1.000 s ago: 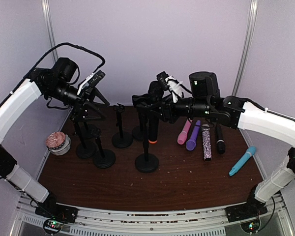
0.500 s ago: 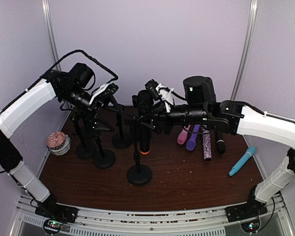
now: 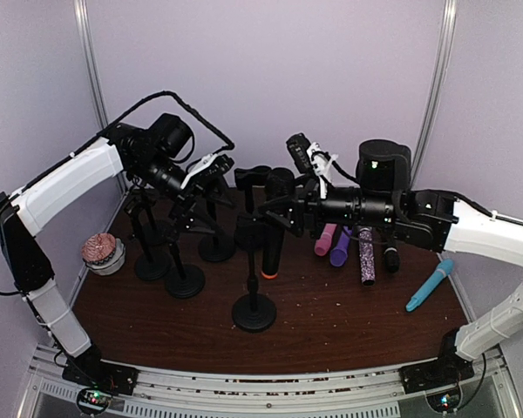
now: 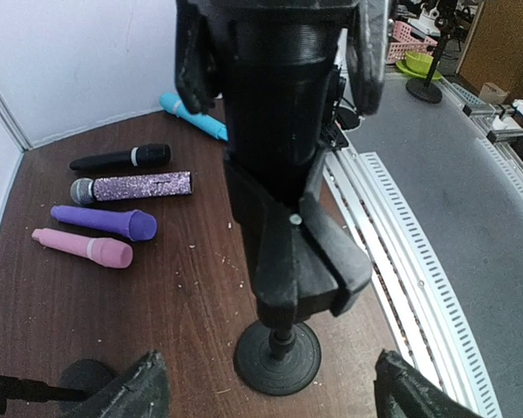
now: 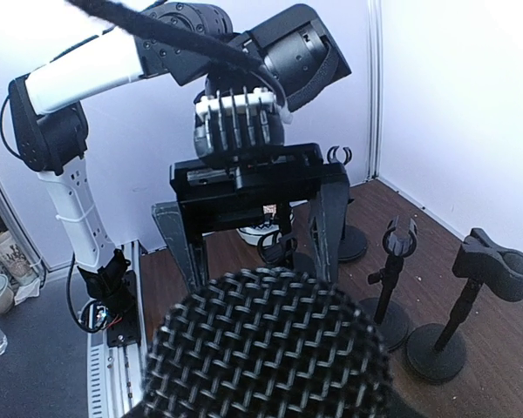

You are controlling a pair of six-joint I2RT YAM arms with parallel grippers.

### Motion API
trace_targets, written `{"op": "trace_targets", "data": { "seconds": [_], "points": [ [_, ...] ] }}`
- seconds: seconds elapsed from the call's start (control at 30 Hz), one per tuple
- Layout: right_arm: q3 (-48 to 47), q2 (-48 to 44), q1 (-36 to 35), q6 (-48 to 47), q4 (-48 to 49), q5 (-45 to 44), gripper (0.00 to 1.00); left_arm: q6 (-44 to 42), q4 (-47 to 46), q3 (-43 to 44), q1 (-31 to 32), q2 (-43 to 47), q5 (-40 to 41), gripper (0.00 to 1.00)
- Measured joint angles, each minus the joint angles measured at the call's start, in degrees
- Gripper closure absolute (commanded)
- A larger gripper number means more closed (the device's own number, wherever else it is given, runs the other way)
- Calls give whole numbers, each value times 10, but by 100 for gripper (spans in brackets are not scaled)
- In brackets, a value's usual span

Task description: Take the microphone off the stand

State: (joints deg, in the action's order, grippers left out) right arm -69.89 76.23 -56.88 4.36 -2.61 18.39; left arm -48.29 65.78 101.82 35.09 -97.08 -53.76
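The left end effector is spread wide and holds nothing. Its two fingers stand well out to either side of the clip of the stand and touch neither. Straight ahead of it, between those fingers, the black microphone sits in the clip, its body rising above it.

The right end effector faces it from the other side. Its fingers flank the microphone's body just above the clip, with the jaws partly apart. Whether the pads press on the body or stand just clear of it cannot be told. In the right wrist view the mesh head of the microphone fills the near foreground, and the left end effector stands open just beyond it.

Below both end effectors the stand's round base rests on the brown tabletop.

Farther out, behind the right end effector and under its arm, five loose microphones lie on the tabletop: pink, purple, glittery, black and, farthest off, blue.

Below and behind the left end effector stand other stands. Past them, at the tabletop's left edge, sits a pink-topped cupcake.
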Motion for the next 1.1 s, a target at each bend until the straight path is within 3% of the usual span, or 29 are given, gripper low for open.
{"op": "trace_targets", "data": {
  "seconds": [0.27,0.43,0.8,0.9,1.1],
  "points": [
    [1,-1,0,7,5,0,64,14,-15,5,19,0,1,20],
    [0,0,-10,4,5,-9,68,44,-36,10,43,0,19,25],
    [0,0,-19,-1,5,-48,71,99,-68,1,58,7,65,57],
    [0,0,-20,-1,5,-52,71,103,-70,-2,59,10,65,74],
    [-3,0,-23,-1,-6,-52,72,103,-75,-2,59,10,64,85]
  ]
}}
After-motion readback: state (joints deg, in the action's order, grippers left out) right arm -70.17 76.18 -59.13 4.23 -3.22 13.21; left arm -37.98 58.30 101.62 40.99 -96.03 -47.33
